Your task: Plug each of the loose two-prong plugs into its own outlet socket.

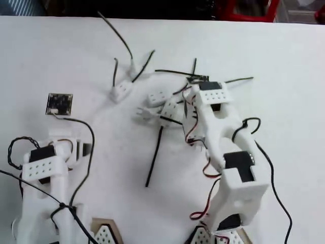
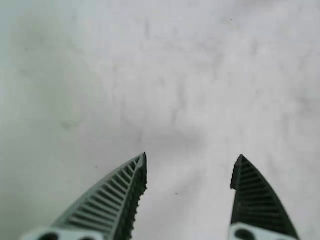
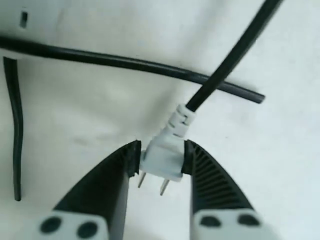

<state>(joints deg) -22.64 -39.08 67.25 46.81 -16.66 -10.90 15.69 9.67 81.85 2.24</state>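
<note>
Now plug [image 3: 162, 160] sits clamped inside R end effector [image 3: 161, 145]; L end effector [image 2: 192, 157] gapes

White two-prong plug [image 3: 162, 159] (black cord [image 3: 226, 62], bare prongs) between the right fingers [image 3: 107, 187]

No readable text, numbers or signs for you here. The white plug [image 3: 162, 157] carries no legible marking on its body. The small dark board [image 1: 59, 103] on the table [image 1: 274, 48] is too small to read. The white socket block [image 1: 122, 90] shows no print you could make out.
</note>
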